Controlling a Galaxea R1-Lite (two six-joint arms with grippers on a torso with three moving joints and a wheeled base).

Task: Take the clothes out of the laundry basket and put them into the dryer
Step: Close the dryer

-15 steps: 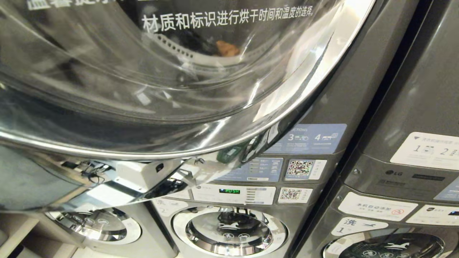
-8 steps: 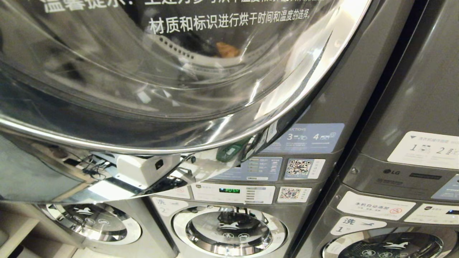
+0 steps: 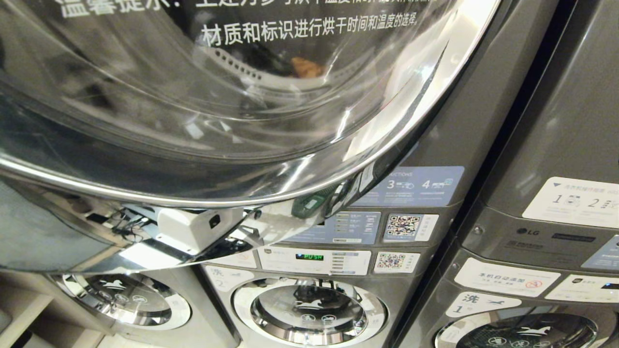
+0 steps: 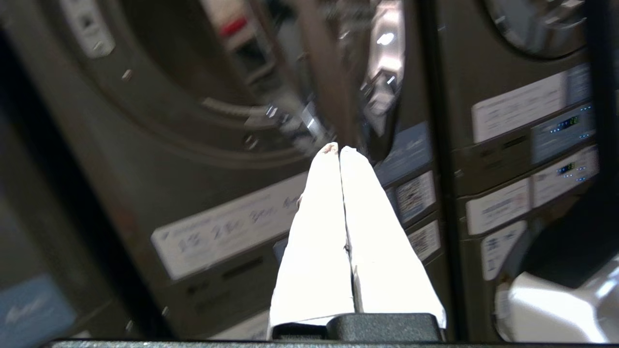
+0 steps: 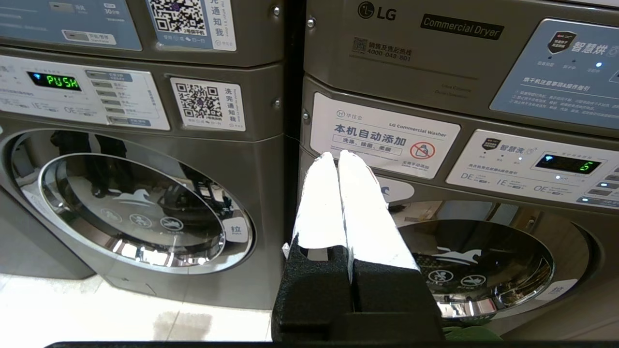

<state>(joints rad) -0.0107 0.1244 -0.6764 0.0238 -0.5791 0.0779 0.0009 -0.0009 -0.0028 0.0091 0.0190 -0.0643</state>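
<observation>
Swinging wide, the round chrome-rimmed glass dryer door (image 3: 232, 121) exposes the drum, where an orange garment (image 3: 305, 67) already lies. Both end effectors, left end effector (image 4: 338, 150) and right end effector (image 5: 337, 155), are pressed together, empty; no laundry basket shows.

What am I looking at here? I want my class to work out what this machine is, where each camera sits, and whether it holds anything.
This is a two-armed robot in a laundrette. The head camera looks at the big glass dryer door, swung open close in front, with something orange showing through the glass. Below are washers; one display reads PUSH. The other two cameras ride on the wrists, behind the fingers. The left gripper points at the stacked machines; the right gripper faces a washer door. Both grippers are shut and hold nothing. No laundry basket is in view.
</observation>
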